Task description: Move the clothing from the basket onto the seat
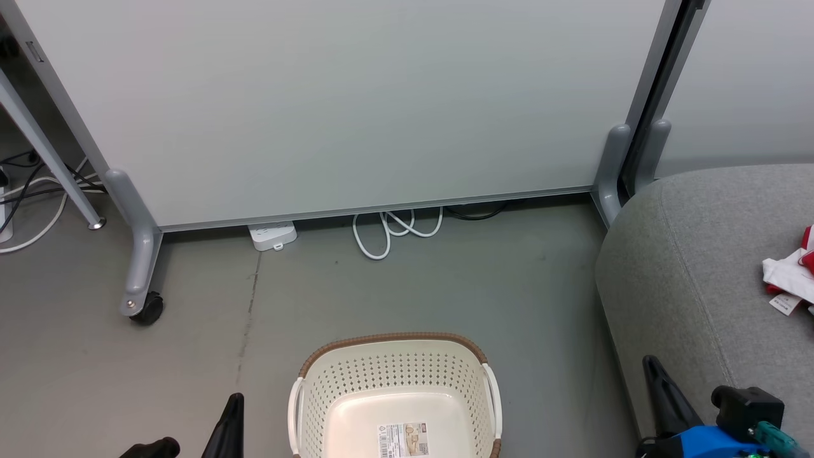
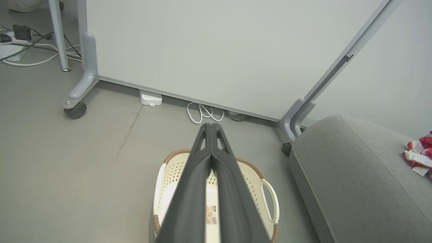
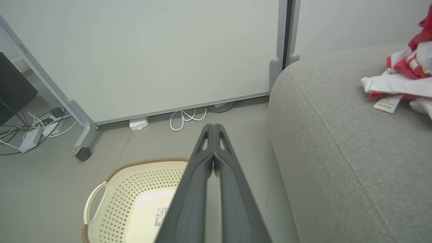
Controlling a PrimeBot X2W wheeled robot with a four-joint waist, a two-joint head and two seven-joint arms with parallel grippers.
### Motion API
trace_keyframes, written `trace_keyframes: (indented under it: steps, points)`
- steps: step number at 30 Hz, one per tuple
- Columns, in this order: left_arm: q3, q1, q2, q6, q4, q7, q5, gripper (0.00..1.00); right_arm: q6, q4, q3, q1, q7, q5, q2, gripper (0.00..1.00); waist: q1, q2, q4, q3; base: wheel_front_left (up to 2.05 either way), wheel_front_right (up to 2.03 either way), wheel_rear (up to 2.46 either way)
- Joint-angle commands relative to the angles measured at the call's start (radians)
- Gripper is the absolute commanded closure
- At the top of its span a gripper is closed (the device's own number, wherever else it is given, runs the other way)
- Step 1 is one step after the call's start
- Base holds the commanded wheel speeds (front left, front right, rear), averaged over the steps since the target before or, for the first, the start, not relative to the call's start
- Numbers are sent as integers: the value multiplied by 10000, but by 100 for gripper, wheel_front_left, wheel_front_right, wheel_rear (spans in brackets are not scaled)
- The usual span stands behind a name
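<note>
Evidently final step | basket (image 1: 394, 375) seen empty on floor (image 1: 445, 286), label sticker (image 1: 402, 440) visible | clothing (image 1: 792, 277) lying on seat (image 1: 687, 254) at far right | left gripper (image 2: 210, 126) and right gripper (image 3: 213, 127) fingers pressed together, nothing held | next: no pick judged required; grippers to be withdrawn.

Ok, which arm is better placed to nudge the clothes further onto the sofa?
Probably right: the right gripper is at the sofa edge, nearer the clothes; the left gripper is past the basket.
</note>
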Motion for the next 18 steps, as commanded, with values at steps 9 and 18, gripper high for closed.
trace_keyframes:
  steps: [9,18]
  points:
    - [345,-336,39,-9,-364,440,-1655,100,-3,-23,-64,-439,167,2085,-20,100,-1,-1,-44,3,0,0,0]
    - [585,-444,27,-13,-518,811,-2972,100,-5,76,-114,-616,315,3733,-23,100,-1,-1,-86,6,0,0,0]
